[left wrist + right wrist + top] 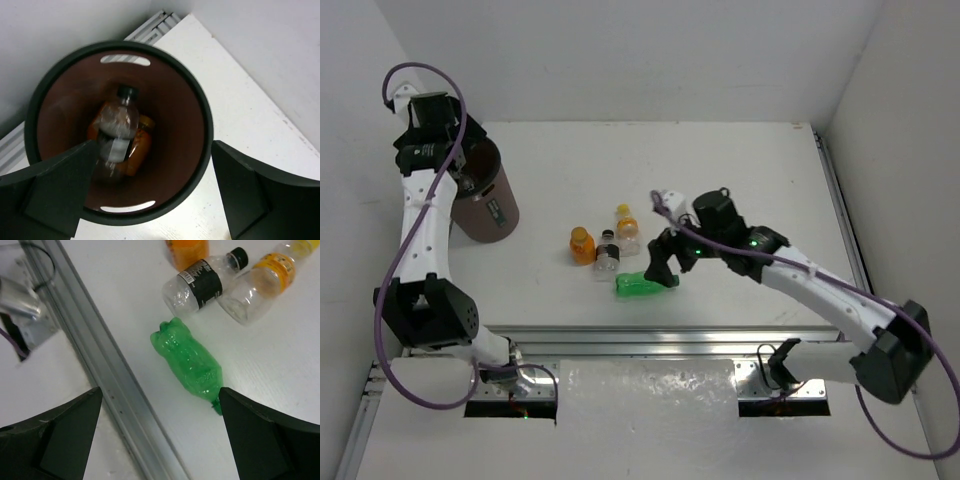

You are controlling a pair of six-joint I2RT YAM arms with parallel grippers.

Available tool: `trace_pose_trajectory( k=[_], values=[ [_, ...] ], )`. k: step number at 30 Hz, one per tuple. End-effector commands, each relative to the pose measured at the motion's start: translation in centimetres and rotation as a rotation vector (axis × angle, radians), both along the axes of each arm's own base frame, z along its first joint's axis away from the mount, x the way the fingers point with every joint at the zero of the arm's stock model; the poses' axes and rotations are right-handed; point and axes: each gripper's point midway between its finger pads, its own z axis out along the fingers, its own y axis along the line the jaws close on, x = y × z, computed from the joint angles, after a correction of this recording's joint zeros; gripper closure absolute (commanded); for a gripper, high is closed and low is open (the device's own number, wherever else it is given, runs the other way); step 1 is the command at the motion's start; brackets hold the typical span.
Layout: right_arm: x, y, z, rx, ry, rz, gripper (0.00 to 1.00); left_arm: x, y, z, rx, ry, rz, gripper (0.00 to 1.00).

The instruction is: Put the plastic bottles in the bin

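- The left gripper (154, 150) hangs over the bin (205, 115), its fingers (50, 195) spread wide and holding nothing.
- In the bin, a clear black-capped bottle (116, 127) lies on top of orange bottles (141, 147).
- The right gripper (160, 390) is moving well above the green bottle (187, 362), which lies on the tabletop (280, 365). Its fingers (265, 435) are spread wide and grip nothing.
- Three more bottles (200, 285) lie just beyond the green one.
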Motion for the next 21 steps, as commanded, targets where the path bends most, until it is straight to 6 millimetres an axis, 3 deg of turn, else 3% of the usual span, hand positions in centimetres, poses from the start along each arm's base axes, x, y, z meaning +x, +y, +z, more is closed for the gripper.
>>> trace_pose_trajectory(
  k=[1, 2, 3, 4, 5, 6, 7, 8, 9, 10, 11, 16, 18, 19, 21],
  values=[
    [3.1, 0.6, -2.1, -0.238, -0.179, 0.041, 0.01, -2.7, -0.5, 5.9, 0.054, -0.147, -0.016, 0.05],
    [3.5, 1.2, -2.7, -0.28, -0.214, 0.079, 0.01, -3.4, -1.3, 6.9, 0.054, -0.171, -0.055, 0.04],
    [4.3, 1.1, -5.1, -0.362, -0.197, 0.083, 0.01, -3.7, -1.9, 6.3, 0.065, -0.157, -0.099, 0.04],
    [4.7, 1.3, -5.9, -0.399, -0.205, 0.098, 0.01, -4.1, -2.4, 6.0, 0.061, -0.152, -0.125, 0.04],
    [5.2, 1.6, -6.5, -0.439, -0.234, 0.122, 0.01, -5.1, -3.3, 6.9, 0.064, -0.189, -0.158, 0.04],
    [5.6, 1.7, -7.3, -0.472, -0.243, 0.13, 0.01, -5.7, -3.7, 5.4, 0.057, -0.167, -0.175, 0.04],
    [5.9, 1.9, -8.9, -0.511, -0.234, 0.162, 0.02, -6.8, -4.6, 6.6, 0.065, -0.219, -0.204, 0.03],
    [5.9, 2.1, -9.7, -0.522, -0.226, 0.183, 0.03, -7.3, -5.1, 6.3, 0.063, -0.228, -0.222, 0.03],
    [5.8, 2.3, -10.4, -0.53, -0.218, 0.2, 0.05, -7.7, -5.5, 4.6, 0.055, -0.204, -0.24, 0.02],
    [5.3, 2.5, -11.5, -0.529, -0.192, 0.238, 0.05, -8.5, -5.9, 5.3, 0.06, -0.237, -0.257, 0.02],
    [5.1, 2.6, -11.9, -0.523, -0.184, 0.252, 0.06, -8.7, -6.1, 4.1, 0.053, -0.218, -0.266, 0.02],
    [1.8, 2.5, -15.4, -0.483, -0.068, 0.355, 0.14, -9.2, -7.6, 2.7, 0.034, -0.213, -0.337, 0.01],
    [1.6, 2.7, -16.5, -0.479, -0.054, 0.362, 0.19, -9.0, -8.3, 1.9, 0.016, -0.204, -0.375, 0.01],
    [1.4, 2.7, -16.9, -0.476, -0.043, 0.366, 0.34, -9.0, -8.6, 1.6, 0.007, -0.2, -0.392, 0.01],
    [0.4, 2.6, -16.5, -0.464, -0.026, 0.368, 0.48, -9.3, -9.3, 1.3, 0.004, -0.194, -0.419, 0.01]
  ],
)
